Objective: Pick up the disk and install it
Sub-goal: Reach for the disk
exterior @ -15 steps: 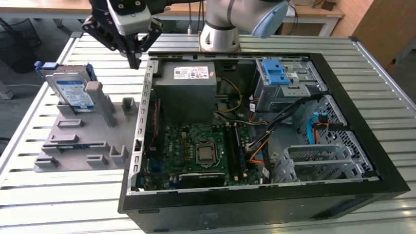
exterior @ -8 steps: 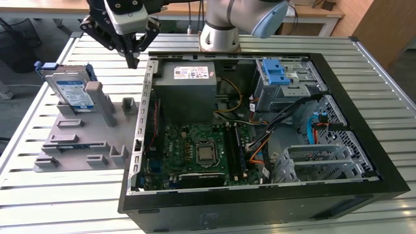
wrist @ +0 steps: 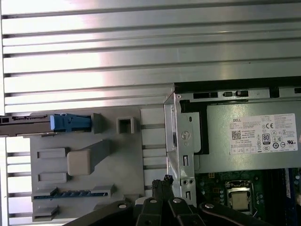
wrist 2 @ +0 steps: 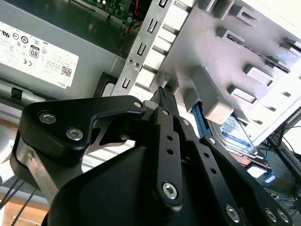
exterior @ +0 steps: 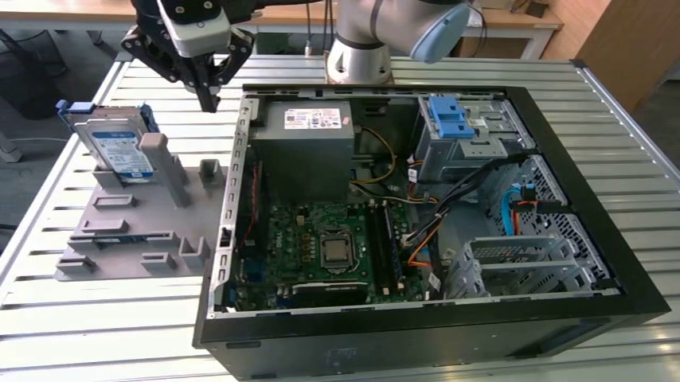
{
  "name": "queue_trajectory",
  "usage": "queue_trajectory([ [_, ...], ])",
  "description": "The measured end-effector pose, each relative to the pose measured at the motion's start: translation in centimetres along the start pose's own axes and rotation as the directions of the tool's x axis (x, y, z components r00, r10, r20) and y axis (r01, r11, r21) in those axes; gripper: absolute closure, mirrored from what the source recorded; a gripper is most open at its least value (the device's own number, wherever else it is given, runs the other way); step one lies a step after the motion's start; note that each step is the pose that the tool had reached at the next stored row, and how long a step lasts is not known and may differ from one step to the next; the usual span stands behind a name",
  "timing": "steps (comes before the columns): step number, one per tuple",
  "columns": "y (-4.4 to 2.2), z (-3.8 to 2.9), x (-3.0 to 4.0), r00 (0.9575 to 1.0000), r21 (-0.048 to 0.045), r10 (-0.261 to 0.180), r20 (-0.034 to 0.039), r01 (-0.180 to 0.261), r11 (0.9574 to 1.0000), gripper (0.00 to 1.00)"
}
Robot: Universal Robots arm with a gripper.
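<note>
In the exterior view, the disk (exterior: pixel 117 150) faces label-out.

I'm working in what looks like a robotics lab or hardware workshop. The tabletop (exterior: pixel 107 334) is ribbed aluminium, with the arm's base (exterior: pixel 358 60) mounted at one edge. An open computer case (exterior: pixel 425 346) lies on its side across the middle, its circuit board (exterior: pixel 302 227) and cables bare. Near the edge at the exterior view's left, a grey fixture (exterior: pixel 127 239) holds the disk (exterior: pixel 119 151) on edge. Wooden desks (exterior: pixel 510 20) stand beyond the tabletop.
</note>
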State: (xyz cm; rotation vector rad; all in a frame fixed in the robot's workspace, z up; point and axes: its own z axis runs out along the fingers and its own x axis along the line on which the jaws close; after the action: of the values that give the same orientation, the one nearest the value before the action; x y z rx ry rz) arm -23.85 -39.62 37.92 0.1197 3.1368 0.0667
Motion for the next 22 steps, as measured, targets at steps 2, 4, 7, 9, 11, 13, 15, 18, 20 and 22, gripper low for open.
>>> queue_trajectory([
  [2,0.00,0.02,0.21,1.0000,0.0000,0.000,0.0000,0.000,1.0000,0.89],
  [4,0.02,0.03,0.45,1.0000,0.0000,0.000,0.0000,0.000,1.0000,0.89],
  [7,0.03,0.06,0.69,1.0000,0.0000,0.000,0.0000,0.000,1.0000,0.89],
  [9,0.03,0.07,0.75,1.0000,0.0000,0.000,-0.0001,0.000,1.0000,0.89],
  [11,0.03,0.08,0.77,1.0000,0.0000,0.000,0.0000,0.000,1.0000,0.89],
  [13,0.03,0.08,0.78,1.0000,0.0000,0.000,0.0000,0.000,1.0000,0.89],
  [15,0.02,0.08,0.84,1.0000,0.0000,0.000,0.0000,0.000,1.0000,0.89],
  [18,0.01,0.08,0.98,1.0000,0.0000,0.000,-0.0001,0.000,1.0000,0.89],
  [20,0.02,0.08,1.00,1.0000,0.0000,0.000,0.0000,0.000,1.0000,0.89],
  [22,0.02,0.08,1.12,1.0000,0.0000,0.000,0.0000,0.000,1.0000,0.89],
])
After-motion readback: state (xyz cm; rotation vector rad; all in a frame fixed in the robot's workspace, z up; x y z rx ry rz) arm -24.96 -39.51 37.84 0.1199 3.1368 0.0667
